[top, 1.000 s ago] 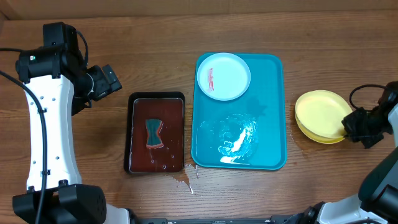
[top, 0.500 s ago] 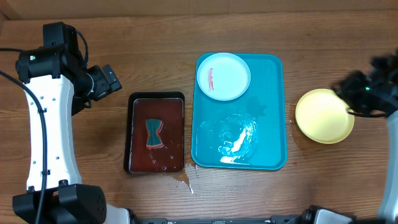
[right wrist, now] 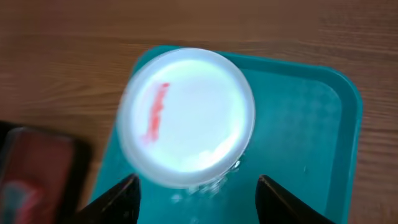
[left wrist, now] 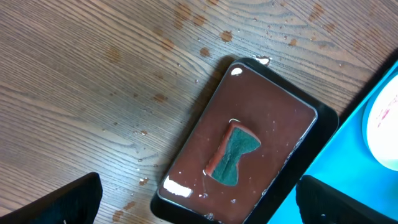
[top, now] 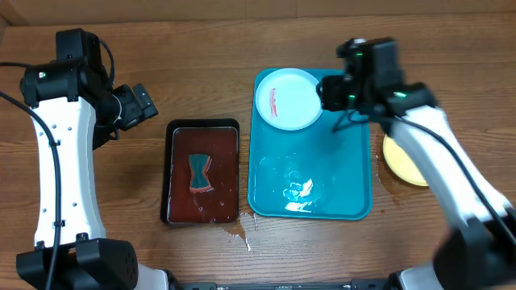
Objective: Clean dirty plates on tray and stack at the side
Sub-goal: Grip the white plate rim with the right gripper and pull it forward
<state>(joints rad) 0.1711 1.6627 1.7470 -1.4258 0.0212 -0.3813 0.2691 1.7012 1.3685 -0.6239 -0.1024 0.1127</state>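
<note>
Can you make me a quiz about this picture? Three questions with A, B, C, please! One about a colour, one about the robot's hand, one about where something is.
1. What colour is the streak on the white plate?
A green
B red
C black

2. What is the right gripper doing?
A open, holding nothing
B shut on the white plate
C shut on a spoon

3. Where is the sponge?
A on the white plate
B in the black tray
C in the right gripper

Answers:
1 B, the mark is red.
2 A, its fingers stand wide apart with nothing gripped.
3 B, it lies inside the dark tray.
</note>
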